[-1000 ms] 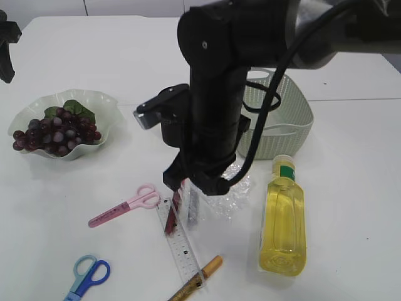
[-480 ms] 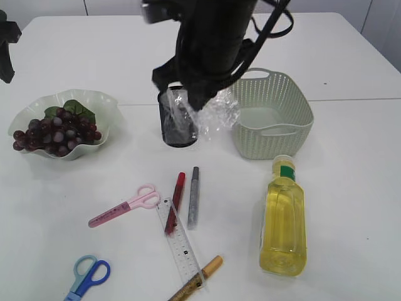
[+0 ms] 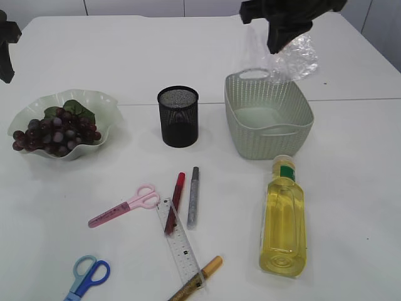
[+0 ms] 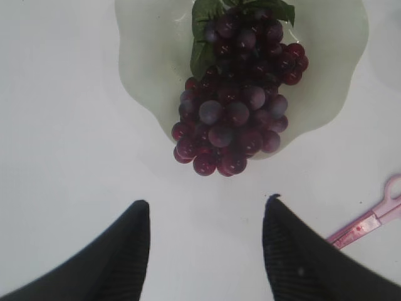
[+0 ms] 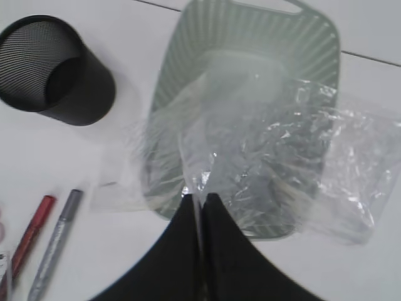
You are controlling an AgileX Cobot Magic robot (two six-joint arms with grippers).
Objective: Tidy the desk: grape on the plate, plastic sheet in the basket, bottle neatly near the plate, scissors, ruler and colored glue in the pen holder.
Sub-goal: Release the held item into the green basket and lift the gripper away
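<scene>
- Right gripper (image 5: 200,199) is clamped on the plastic sheet (image 5: 269,157), which hangs above the basket (image 3: 269,125).
- Left gripper (image 4: 207,216) hovers with jaws apart, holding nothing, over the grapes (image 4: 235,106) on the plate (image 4: 144,56).
- Bottle (image 3: 283,219) lies in front of the basket.

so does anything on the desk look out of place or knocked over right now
The bottle of yellow liquid lies on its side in front of the basket, cap toward it, not standing. Pink scissors, blue scissors, ruler and glue pens are scattered loose in front of the empty pen holder. Nothing looks spilled or broken.
</scene>
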